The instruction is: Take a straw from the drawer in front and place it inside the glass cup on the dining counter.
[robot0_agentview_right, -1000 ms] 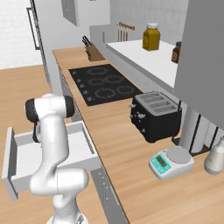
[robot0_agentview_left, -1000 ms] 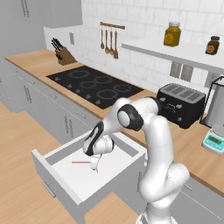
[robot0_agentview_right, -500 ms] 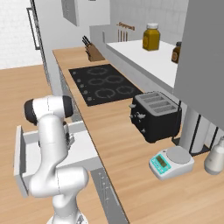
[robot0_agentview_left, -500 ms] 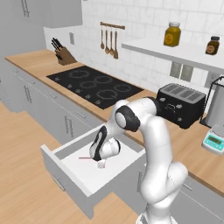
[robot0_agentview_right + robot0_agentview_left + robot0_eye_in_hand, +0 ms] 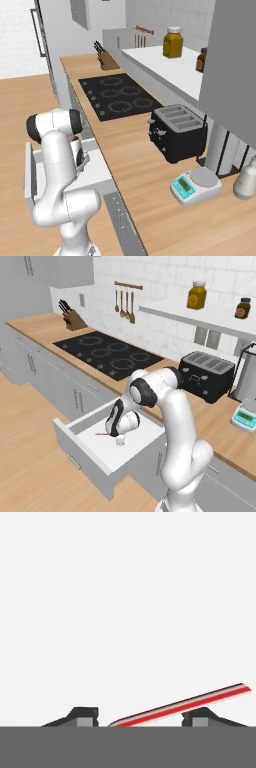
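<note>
The drawer [image 5: 107,453] is pulled out in the lower middle of the left base view, under the worktop [image 5: 215,426]. The pincer [image 5: 140,718] reaches down into it. Its two tips stand apart, low over the white floor of the drawer, and the straw [image 5: 182,705] – thin and red – lies slanted between them. Nothing is gripped yet.

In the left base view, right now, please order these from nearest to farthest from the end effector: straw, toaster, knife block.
1. straw: in the open drawer, beside the end effector.
2. toaster: on the counter, right.
3. knife block: far back left.
</note>
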